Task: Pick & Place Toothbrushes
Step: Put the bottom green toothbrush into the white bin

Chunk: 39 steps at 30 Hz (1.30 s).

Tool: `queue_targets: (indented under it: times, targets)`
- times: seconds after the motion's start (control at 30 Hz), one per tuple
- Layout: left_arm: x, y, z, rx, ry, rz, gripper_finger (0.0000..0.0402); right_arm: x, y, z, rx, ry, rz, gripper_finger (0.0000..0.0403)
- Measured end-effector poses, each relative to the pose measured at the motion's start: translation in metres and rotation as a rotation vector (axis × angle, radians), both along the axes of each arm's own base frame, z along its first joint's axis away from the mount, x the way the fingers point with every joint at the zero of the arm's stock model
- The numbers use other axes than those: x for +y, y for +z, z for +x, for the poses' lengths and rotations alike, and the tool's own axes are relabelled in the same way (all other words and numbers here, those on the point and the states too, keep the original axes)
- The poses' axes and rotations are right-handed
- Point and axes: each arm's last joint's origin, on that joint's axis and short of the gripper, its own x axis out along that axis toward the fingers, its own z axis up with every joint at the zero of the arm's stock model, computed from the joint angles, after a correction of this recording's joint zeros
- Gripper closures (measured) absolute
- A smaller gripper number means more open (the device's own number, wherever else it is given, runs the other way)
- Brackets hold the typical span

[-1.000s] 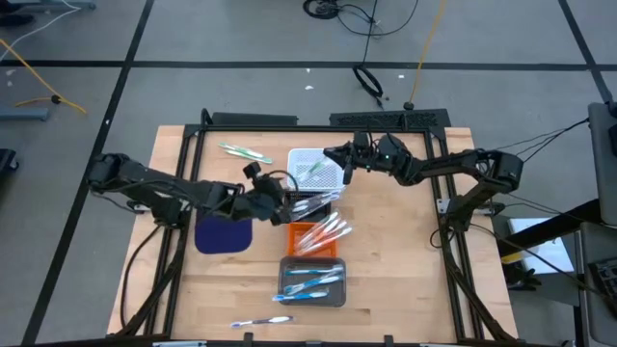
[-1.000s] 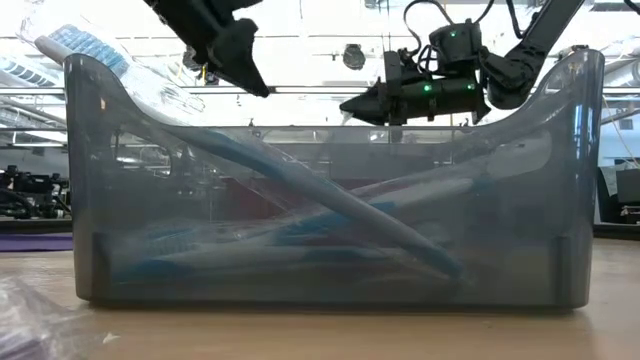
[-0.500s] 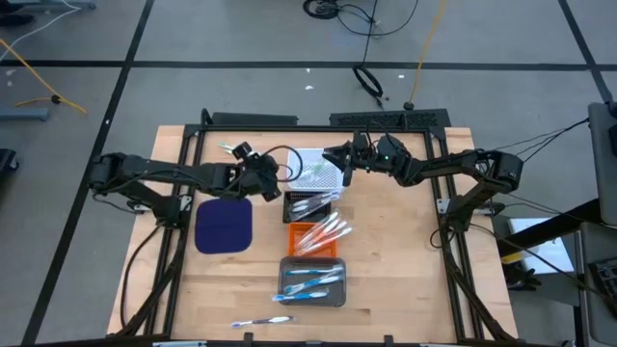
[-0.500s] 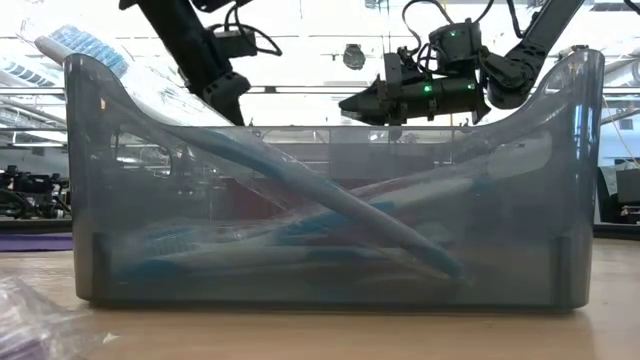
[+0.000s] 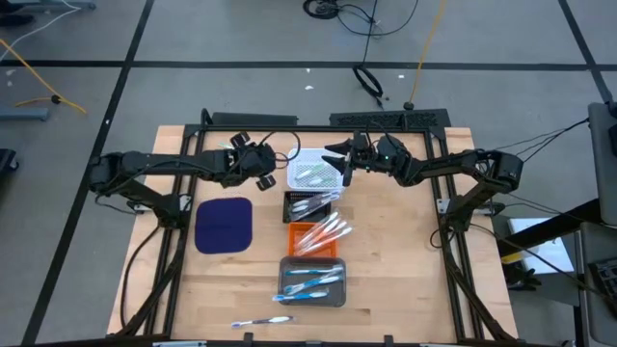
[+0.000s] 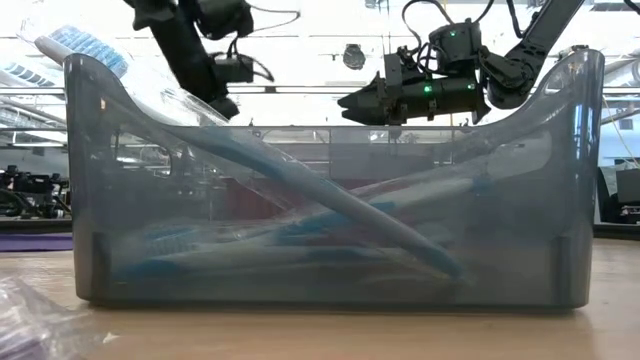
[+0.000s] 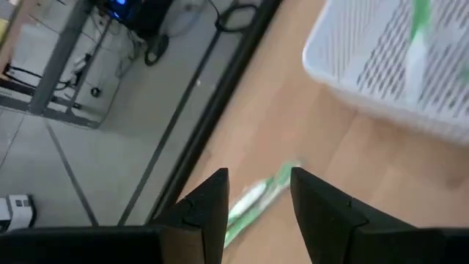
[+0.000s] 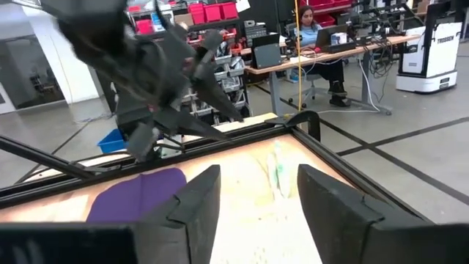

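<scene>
the left gripper (image 5: 258, 161) hangs over the far-left part of the bench (image 5: 386, 270), jaws spread and empty, lined up on the loose green toothbrush (image 7: 258, 198) lying on the wood near the far edge, just beside the white basket (image 5: 316, 169). in the left wrist view that brush lies in the gap between the two fingers (image 7: 209, 205), below them, not yet touched; a judgement: it is being set up for a descend-and-pinch on that stray. the white basket already holds a green brush (image 7: 418, 37), so it looks like the green bin, which would explain the sorting layout: a dark tray (image 5: 309, 205), an orange tray (image 5: 318, 234) with pinkish brushes, and a grey bin (image 5: 312, 280) with blue ones run in a row toward the near edge, one colour per container. one more blue toothbrush (image 5: 260, 322) lies loose at the near edge, still unsorted. the right gripper (image 5: 339, 160) waits at the basket's right side, jaws apart and holding nothing, clear of the left arm's path. the dark blue mat (image 5: 224, 223) sits left of the trays, with nothing on it. a person sits at a desk in the room beyond.
</scene>
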Motion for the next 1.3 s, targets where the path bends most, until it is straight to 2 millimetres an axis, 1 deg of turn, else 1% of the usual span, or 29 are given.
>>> queue_targets:
  times: [0.07,0.23,0.33,0.47,0.6,0.73,0.83,0.97,1.13,1.3]
  targets:
    - [0.008,-0.007,-0.005,0.036,0.008,-0.013,0.0252,0.001,0.0,0.001,0.0,0.004,0.0,0.0226]
    - [0.031,-0.025,-0.022,0.078,0.108,-0.054,0.0252,0.004,0.0,0.002,-0.004,0.015,-0.005,0.0229]
    - [0.043,-0.034,-0.03,0.038,0.158,-0.109,0.0252,0.005,0.001,0.002,-0.007,0.018,-0.007,0.0231]
    - [0.059,-0.043,-0.037,-0.058,0.165,-0.205,0.0254,0.007,0.003,0.003,-0.027,0.023,-0.019,0.0228]
    - [0.073,-0.053,-0.039,-0.076,0.186,-0.263,0.0274,0.009,0.004,0.004,-0.033,0.029,-0.023,0.0228]
    - [0.084,-0.067,-0.037,-0.049,0.175,-0.304,0.03,0.01,0.005,0.004,-0.041,0.033,-0.027,0.0232]
    - [0.089,-0.079,-0.035,-0.018,0.185,-0.321,0.0308,0.01,0.004,0.004,-0.04,0.034,-0.029,0.0233]
    - [0.094,-0.091,-0.03,-0.018,0.185,-0.332,0.0303,0.011,0.004,0.004,-0.038,0.035,-0.038,0.0234]
    - [0.096,-0.103,-0.023,-0.05,0.138,-0.403,0.029,0.011,0.004,0.004,-0.037,0.035,-0.04,0.0234]
    - [0.099,-0.109,-0.017,-0.023,0.121,-0.43,0.0272,0.011,0.004,0.004,-0.037,0.035,-0.04,0.0236]
